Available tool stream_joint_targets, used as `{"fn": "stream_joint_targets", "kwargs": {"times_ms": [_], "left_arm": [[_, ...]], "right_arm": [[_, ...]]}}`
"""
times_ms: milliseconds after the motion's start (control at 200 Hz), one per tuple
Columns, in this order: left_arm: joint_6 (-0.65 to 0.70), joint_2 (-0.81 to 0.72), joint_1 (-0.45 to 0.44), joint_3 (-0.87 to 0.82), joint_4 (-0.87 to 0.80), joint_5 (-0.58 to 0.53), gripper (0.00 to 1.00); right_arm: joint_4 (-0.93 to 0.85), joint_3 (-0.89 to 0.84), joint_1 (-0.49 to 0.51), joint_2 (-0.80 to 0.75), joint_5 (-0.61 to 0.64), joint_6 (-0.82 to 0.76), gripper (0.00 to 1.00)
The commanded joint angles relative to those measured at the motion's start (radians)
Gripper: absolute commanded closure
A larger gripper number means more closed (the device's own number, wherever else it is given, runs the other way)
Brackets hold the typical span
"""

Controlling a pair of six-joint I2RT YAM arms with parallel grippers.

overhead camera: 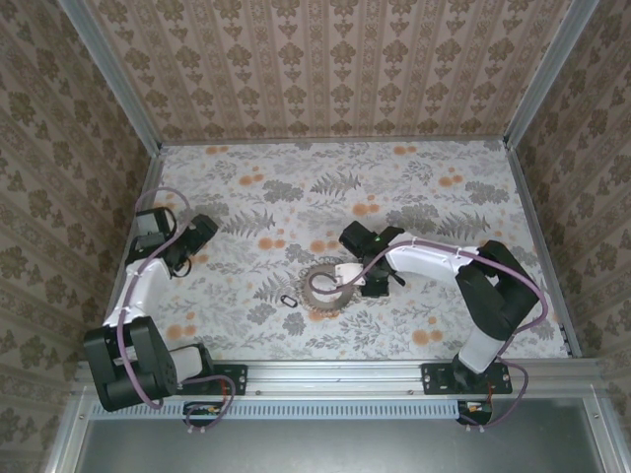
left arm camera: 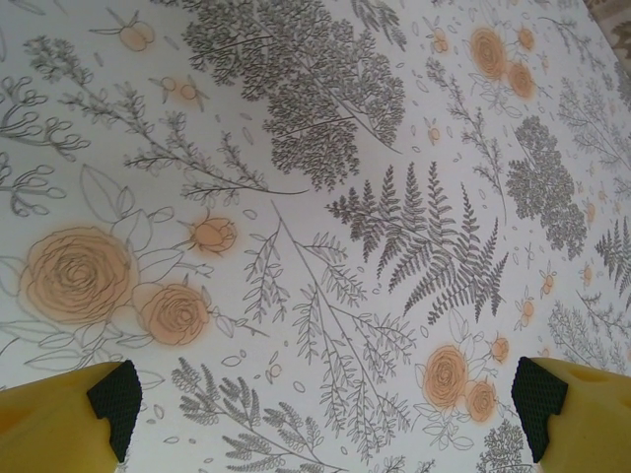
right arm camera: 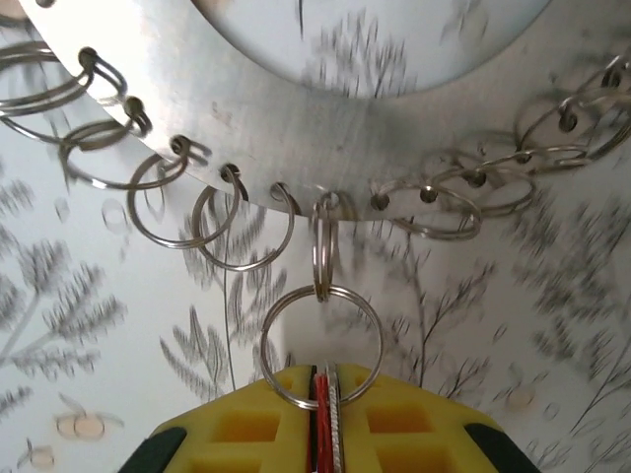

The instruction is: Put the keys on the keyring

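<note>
Top view: a toothed grey-brown wreath lies flat on the floral-printed desk. The right hand is at its rim, its fingers too small to read. A small black loop lies past the wreath from that hand.

Left wrist view: the left hand is spread, its yellow fingertips cut off by the frame.

Right wrist view: the wreath is a flat brushed-metal band, cropped above, with thin wire rings through its holed edge. The right hand pinches the keyring, a round wire loop straight ahead of its fingertips. A red-and-metal sliver sits between the fingers; what it is cannot be told.
</note>
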Motion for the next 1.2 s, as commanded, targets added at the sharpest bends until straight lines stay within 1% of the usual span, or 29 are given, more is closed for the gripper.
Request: {"fn": "stream_joint_targets", "kwargs": {"times_ms": [0,65,130,155,210,235,285,380,430,505,565,585,640,685,740,785,810,875,885,890,900,905,920,970,1010,1045,1080,1130,1195], "left_arm": [[0.007,0.018,-0.028,-0.017,0.052,-0.090,0.00],[0.013,0.013,-0.058,-0.029,0.074,-0.149,0.00],[0.036,0.003,-0.103,-0.041,0.099,-0.237,0.00],[0.060,0.000,-0.123,-0.045,0.115,-0.265,0.00],[0.145,-0.003,-0.169,-0.056,0.172,-0.289,0.00],[0.179,-0.001,-0.192,-0.054,0.185,-0.312,0.00],[0.218,0.008,-0.233,-0.036,0.173,-0.383,0.00],[0.280,0.001,-0.295,-0.028,0.200,-0.483,0.00],[0.298,-0.017,-0.319,-0.032,0.220,-0.530,0.00],[0.324,-0.049,-0.346,-0.029,0.236,-0.568,0.00],[0.338,-0.084,-0.357,-0.015,0.215,-0.586,0.00],[0.340,-0.100,-0.359,-0.012,0.211,-0.590,0.00],[0.336,-0.151,-0.372,-0.015,0.213,-0.621,0.00],[0.330,-0.194,-0.378,-0.027,0.228,-0.652,0.00],[0.367,-0.246,-0.385,-0.055,0.274,-0.667,0.00],[0.404,-0.282,-0.395,-0.080,0.319,-0.683,0.00],[0.424,-0.297,-0.400,-0.098,0.346,-0.692,0.00],[0.476,-0.334,-0.413,-0.154,0.427,-0.704,0.00],[0.482,-0.338,-0.415,-0.164,0.442,-0.703,0.00],[0.489,-0.340,-0.416,-0.168,0.446,-0.704,0.00],[0.500,-0.342,-0.418,-0.178,0.462,-0.705,0.00],[0.505,-0.342,-0.420,-0.183,0.469,-0.707,0.00],[0.518,-0.344,-0.426,-0.198,0.489,-0.713,0.00],[0.574,-0.331,-0.444,-0.240,0.550,-0.731,0.00],[0.620,-0.305,-0.451,-0.275,0.608,-0.723,0.00],[0.627,-0.270,-0.449,-0.318,0.720,-0.722,0.00],[0.642,-0.232,-0.451,-0.365,0.837,-0.716,0.00],[0.649,-0.181,-0.449,-0.410,0.942,-0.689,0.00],[0.685,-0.118,-0.452,-0.416,0.977,-0.658,0.00]], "right_arm": [[-0.067,-0.025,-0.028,-0.001,0.043,0.016,0.84],[-0.063,-0.043,-0.048,0.001,0.043,0.031,0.84],[-0.053,-0.065,-0.061,0.004,0.036,0.040,0.82],[-0.049,-0.071,-0.065,0.006,0.036,0.043,0.81],[-0.049,-0.083,-0.075,0.010,0.030,0.054,0.81],[-0.044,-0.088,-0.082,0.011,0.026,0.060,0.80],[-0.044,-0.099,-0.094,0.003,0.015,0.072,0.78],[-0.038,-0.117,-0.110,-0.043,-0.006,0.089,0.78],[-0.021,-0.133,-0.120,-0.096,-0.023,0.098,0.78],[0.003,-0.154,-0.138,-0.210,-0.077,0.105,0.77],[0.021,-0.165,-0.150,-0.296,-0.121,0.105,0.73],[0.024,-0.165,-0.154,-0.351,-0.138,0.105,0.72],[0.040,-0.163,-0.173,-0.442,-0.187,0.109,0.69],[0.065,-0.163,-0.193,-0.516,-0.233,0.122,0.67],[0.129,-0.171,-0.224,-0.604,-0.288,0.157,0.65],[0.212,-0.188,-0.255,-0.677,-0.339,0.205,0.58],[0.272,-0.205,-0.270,-0.716,-0.361,0.239,0.50],[0.463,-0.276,-0.315,-0.813,-0.388,0.351,0.33],[0.501,-0.287,-0.320,-0.828,-0.389,0.371,0.29],[0.515,-0.296,-0.323,-0.835,-0.388,0.381,0.26],[0.551,-0.309,-0.327,-0.850,-0.385,0.398,0.10],[0.569,-0.315,-0.330,-0.856,-0.382,0.410,0.05],[0.622,-0.338,-0.339,-0.871,-0.374,0.438,0.01],[0.790,-0.413,-0.365,-0.929,-0.319,0.541,0.00],[0.905,-0.472,-0.384,-0.964,-0.255,0.627,0.00],[0.986,-0.518,-0.399,-0.987,-0.189,0.691,0.00],[1.042,-0.564,-0.412,-1.004,-0.122,0.740,0.00],[1.092,-0.622,-0.433,-1.025,-0.045,0.777,0.00],[1.124,-0.690,-0.459,-1.042,0.071,0.818,0.00]]}}
